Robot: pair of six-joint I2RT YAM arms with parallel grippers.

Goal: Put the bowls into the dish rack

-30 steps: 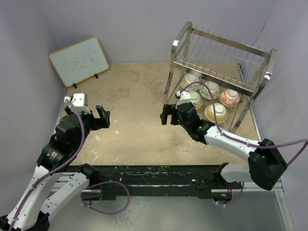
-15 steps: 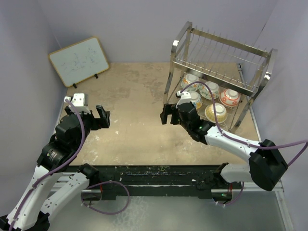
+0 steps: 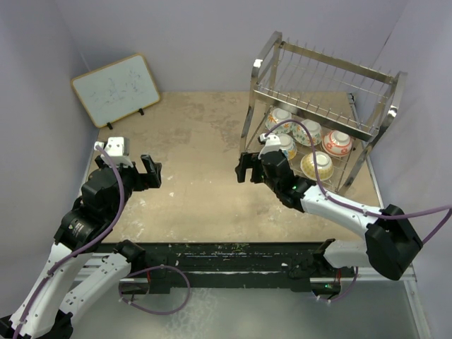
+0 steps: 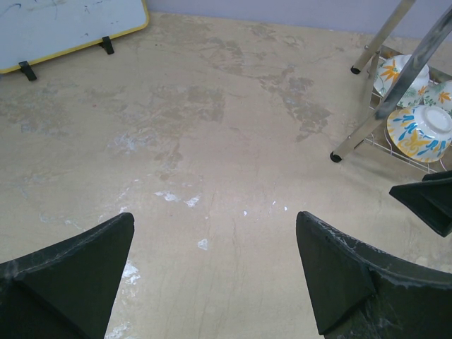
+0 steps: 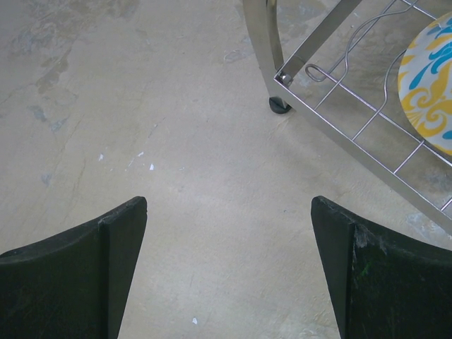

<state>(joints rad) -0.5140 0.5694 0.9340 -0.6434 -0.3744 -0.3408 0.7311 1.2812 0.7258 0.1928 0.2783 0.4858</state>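
Bowls (image 3: 317, 166): 5, lower tier of dish rack (image 3: 321, 78), far right corner of bench (image 3: 198, 141) | handling: likely rigid, glazed-slick, breakable; pinch at rim | left gripper (image 4: 215, 219): spread, empty | right gripper (image 5: 229, 205): spread, empty, beside rack

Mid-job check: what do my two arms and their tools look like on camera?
Both arms are white links with black joint housings: left arm, right arm. A purple cable loops along each. Each tool, left tool and right tool, has two matte black, wedge-shaped fingers, scuffed with whitish marks. No markings are legible.
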